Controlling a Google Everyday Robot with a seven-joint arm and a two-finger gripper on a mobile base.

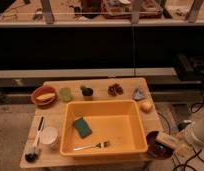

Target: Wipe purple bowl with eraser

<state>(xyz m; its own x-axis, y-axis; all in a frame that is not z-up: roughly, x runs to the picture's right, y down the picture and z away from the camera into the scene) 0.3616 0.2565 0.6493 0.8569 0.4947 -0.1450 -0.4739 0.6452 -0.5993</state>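
The purple bowl (156, 146) sits at the table's front right corner, dark and glossy. The eraser (166, 140), a tan block, is held above the bowl's right part, tilted down toward it. My gripper (175, 143) reaches in from the right at the end of the white arm (197, 132) and is shut on the eraser. The eraser's dark underside and the bowl's right part are hidden beneath it.
A big yellow bin (137, 125) fills the table's middle, holding a green sponge (83, 127) and a fork (92, 146). On the left are a brush (35, 144), a white cup (49, 135) and an orange-red bowl (44, 95). Small cups and a yellow fruit (146, 106) line the back.
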